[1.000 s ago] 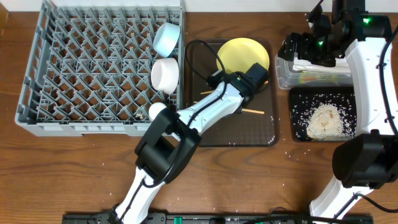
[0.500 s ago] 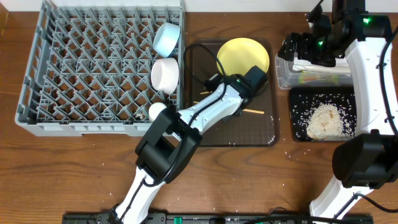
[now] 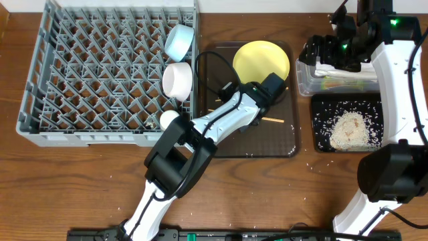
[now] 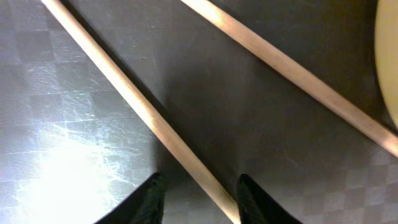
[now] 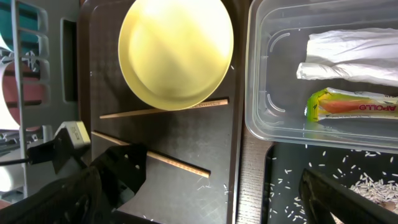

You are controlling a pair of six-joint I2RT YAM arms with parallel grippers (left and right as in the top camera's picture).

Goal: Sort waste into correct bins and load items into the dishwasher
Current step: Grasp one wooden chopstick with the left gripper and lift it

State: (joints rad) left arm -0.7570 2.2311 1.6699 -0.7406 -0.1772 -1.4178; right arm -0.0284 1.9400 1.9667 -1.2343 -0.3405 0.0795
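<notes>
My left gripper (image 3: 274,87) is low over the dark brown serving tray (image 3: 281,144), just below the yellow plate (image 3: 261,59). In the left wrist view its fingers (image 4: 205,199) are open and straddle one wooden chopstick (image 4: 143,109); a second chopstick (image 4: 292,71) lies beyond it, near the plate's edge (image 4: 390,62). My right gripper (image 5: 211,199) is open and empty, high above the clear tub (image 5: 261,124), which holds the white napkin (image 5: 351,59) and the yellow-green wrapper (image 5: 351,106). Rice (image 3: 349,128) lies in the black tray (image 3: 321,100).
The grey dish rack (image 3: 40,100) at left holds the light blue bowl (image 3: 179,40), the white bowl (image 3: 178,79) and the small white cup (image 3: 168,119) along its right side. Loose rice grains are scattered on the wooden table near the black tray.
My left gripper has shifted slightly over the brown tray toward the chopsticks. The right arm has not moved.
</notes>
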